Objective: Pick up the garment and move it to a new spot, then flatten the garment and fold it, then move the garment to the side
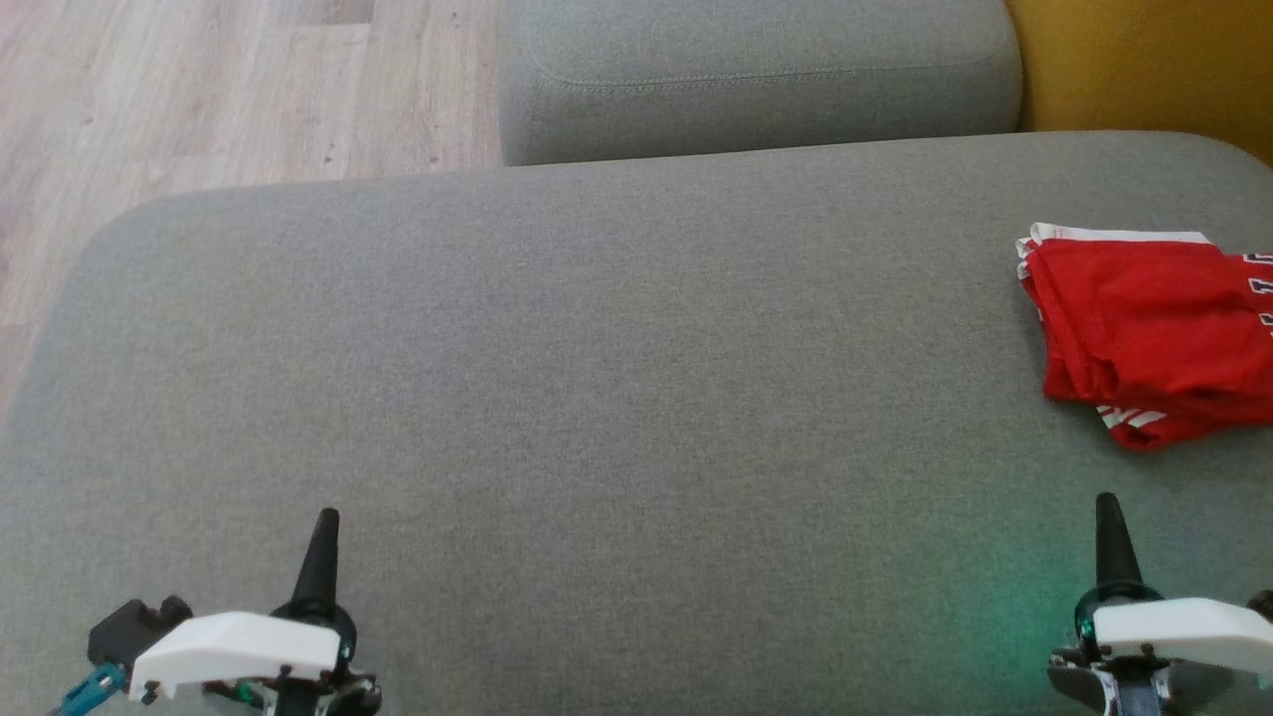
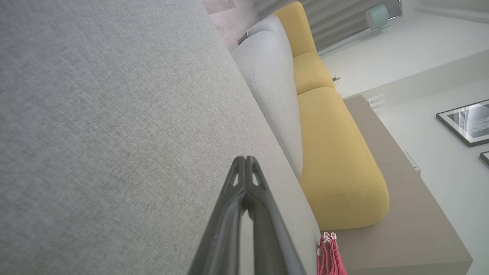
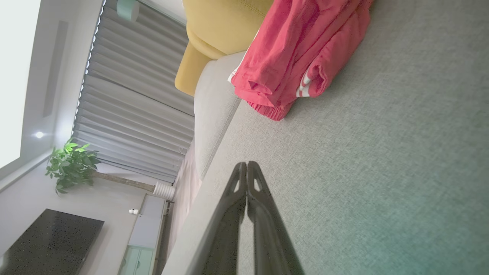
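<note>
Spotting the red garment [image 1: 1154, 338], folded, at the grey cushion's [image 1: 597, 348] right side, long axis seemingly sideways. Lies ahead and slightly right of the right gripper [image 1: 1107, 509], clamped closed, empty: clearly the nearer arm. Well apart from the left gripper [image 1: 326, 522], closed, empty too.

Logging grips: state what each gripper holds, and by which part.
Nothing is held: left gripper and right gripper are shut, empty; the red garment lies apart on the cushion.

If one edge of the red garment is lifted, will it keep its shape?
Probably limp: the red garment shows creases and loose layers, so its fold would likely open. Thin cloth, so likely light. Pushed, it may bunch on the woven grey cushion.
</note>
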Available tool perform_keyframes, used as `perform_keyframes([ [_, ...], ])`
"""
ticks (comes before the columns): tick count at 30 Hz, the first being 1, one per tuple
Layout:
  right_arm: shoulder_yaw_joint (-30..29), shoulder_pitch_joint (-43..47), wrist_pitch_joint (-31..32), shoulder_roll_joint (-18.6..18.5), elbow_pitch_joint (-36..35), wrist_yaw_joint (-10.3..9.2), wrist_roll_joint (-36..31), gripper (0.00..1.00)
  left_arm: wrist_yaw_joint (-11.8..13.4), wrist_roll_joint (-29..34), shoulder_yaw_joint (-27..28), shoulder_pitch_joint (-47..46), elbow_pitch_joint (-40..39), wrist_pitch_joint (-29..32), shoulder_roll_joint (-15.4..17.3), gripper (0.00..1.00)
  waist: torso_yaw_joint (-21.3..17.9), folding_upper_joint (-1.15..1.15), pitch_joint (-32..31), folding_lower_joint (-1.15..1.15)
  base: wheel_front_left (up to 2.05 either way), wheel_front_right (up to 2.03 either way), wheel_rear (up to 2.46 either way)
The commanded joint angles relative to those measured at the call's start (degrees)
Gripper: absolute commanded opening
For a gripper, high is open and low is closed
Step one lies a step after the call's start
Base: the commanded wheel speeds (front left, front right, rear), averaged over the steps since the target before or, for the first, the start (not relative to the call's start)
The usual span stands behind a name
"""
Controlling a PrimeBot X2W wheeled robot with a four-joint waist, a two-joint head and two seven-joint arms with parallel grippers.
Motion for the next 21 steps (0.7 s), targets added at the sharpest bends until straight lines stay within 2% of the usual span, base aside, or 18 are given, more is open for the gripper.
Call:
perform_keyframes([
  [1, 0.5, -3.5, 0.4, -0.5, -2.3, 0.32, 1.7, 0.0, -0.6, -1.6, 2.1, -3.4, -1.6, 0.3, 0.9, 0.0, 0.0, 0.0, 0.0, 0.0, 0.0, 0.0, 0.0],
  [21, 0.2, -5.9, 3.5, -0.6, -3.1, 0.38, 15.1, 0.0, -2.5, -13.8, 5.3, -6.1, -1.3, 3.5, 0.8, 0.0, -0.5, 0.0, 0.2, 0.0, 0.0, 0.0, 0.0],
])
